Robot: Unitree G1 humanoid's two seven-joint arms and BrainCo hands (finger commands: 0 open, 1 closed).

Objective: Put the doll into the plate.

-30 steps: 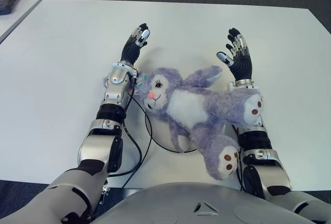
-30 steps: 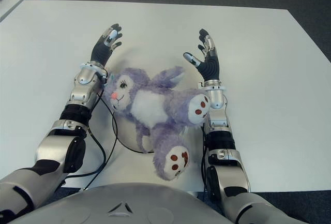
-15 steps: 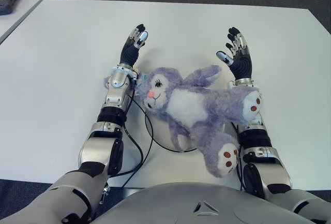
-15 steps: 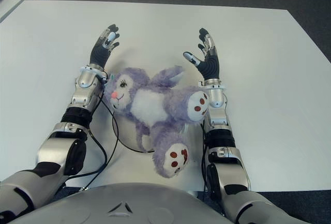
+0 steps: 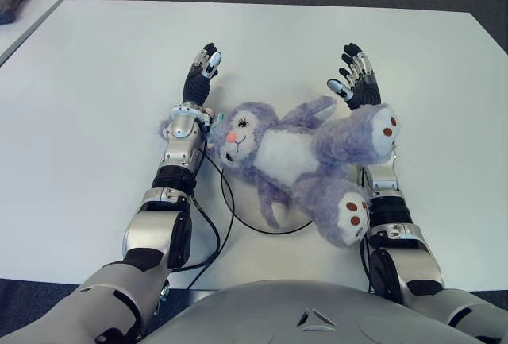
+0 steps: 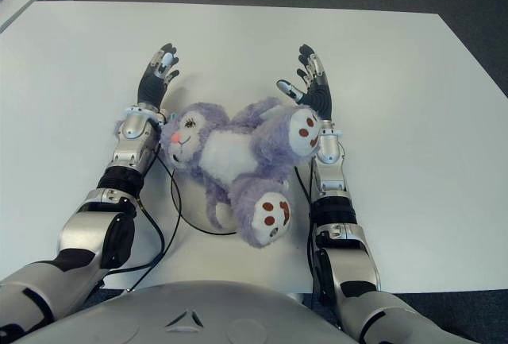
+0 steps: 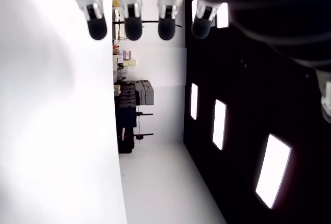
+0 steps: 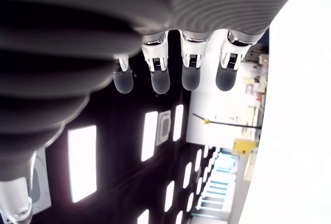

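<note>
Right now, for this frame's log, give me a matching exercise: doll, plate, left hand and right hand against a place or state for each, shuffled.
Things:
1. doll
2. plate
3. left hand
4. right hand

States:
A. open, beyond the doll's raised foot
B. mostly hidden under the doll
C. lying on its back between the forearms
D. open, beyond the doll's head

Pairs: 1-C, 2-B, 3-D, 4-A

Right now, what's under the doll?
Only a curved edge of the white plate shows beneath the purple doll; the rest is covered. Part of the right forearm is hidden too.
</note>
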